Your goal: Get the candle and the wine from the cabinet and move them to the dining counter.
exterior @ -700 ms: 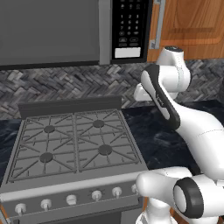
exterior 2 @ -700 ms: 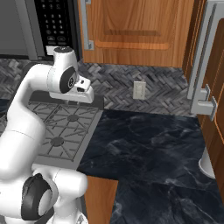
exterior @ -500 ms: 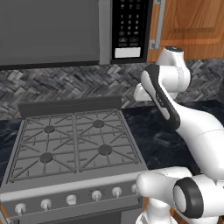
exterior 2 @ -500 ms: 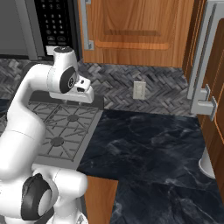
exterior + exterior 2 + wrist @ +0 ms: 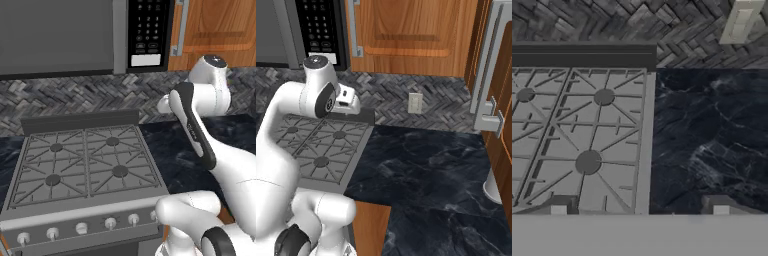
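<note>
Wooden cabinet [image 5: 411, 30] door shut, top cropped.
Pincer [image 5: 639, 207] wide open, empty, above stove [image 5: 577, 140] and black tabletop [image 5: 712, 135] seam.

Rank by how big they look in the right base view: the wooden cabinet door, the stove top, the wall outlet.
1. Cabinet door, largest, though cut off at the top.
2. Stove top, partly hidden by the arm, so its rank against the door is unsure.
3. Wall outlet, clearly smallest.

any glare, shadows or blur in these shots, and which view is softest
Left base view: even flat light, no glare on the stove. Right base view: faint pale sheen on the black worktop, cabinet door evenly lit. Hand view: softest, grates and the wall outlet look blurred, no hard shadows.
</note>
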Controlling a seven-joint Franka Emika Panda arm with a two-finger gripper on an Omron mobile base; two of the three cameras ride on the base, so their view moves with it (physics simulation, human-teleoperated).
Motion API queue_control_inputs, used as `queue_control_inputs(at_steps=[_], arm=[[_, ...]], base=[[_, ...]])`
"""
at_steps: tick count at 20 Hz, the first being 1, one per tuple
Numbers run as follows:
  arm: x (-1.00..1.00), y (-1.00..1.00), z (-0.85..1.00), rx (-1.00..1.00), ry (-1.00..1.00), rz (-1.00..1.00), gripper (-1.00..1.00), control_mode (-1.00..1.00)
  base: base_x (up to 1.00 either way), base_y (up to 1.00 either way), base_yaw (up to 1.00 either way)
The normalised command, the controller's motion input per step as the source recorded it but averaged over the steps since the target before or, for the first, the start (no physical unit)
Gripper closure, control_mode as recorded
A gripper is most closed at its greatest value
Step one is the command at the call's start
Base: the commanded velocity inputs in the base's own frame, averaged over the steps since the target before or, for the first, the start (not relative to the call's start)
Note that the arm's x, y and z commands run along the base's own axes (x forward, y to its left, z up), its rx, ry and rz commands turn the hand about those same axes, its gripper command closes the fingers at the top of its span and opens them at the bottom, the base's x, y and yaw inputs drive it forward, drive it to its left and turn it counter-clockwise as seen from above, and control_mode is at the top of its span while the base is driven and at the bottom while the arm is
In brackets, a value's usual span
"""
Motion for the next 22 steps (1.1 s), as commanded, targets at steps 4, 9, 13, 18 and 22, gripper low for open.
queue_control_inputs(at_steps=[4, 9, 13, 18, 22], arm=[[-0.83, -0.01, 0.27, 0.00, -0.63, 0.15, -1.00, -1.00], [-0.37, -0.04, 0.56, 0.00, -0.47, 0.07, -1.00, -1.00], [-0.05, 0.00, 0.45, 0.04, -0.24, 0.02, -1.00, -1.00], [-0.09, -0.12, 0.63, 0.05, -0.18, 0.00, -1.00, -1.00], [-0.02, -0.18, 0.58, 0.04, -0.20, 0.00, -1.00, -1.00]], base=[[0.00, 0.00, 0.00], [0.00, 0.00, 0.00], [0.00, 0.00, 0.00], [0.00, 0.00, 0.00], [0.00, 0.00, 0.00]])
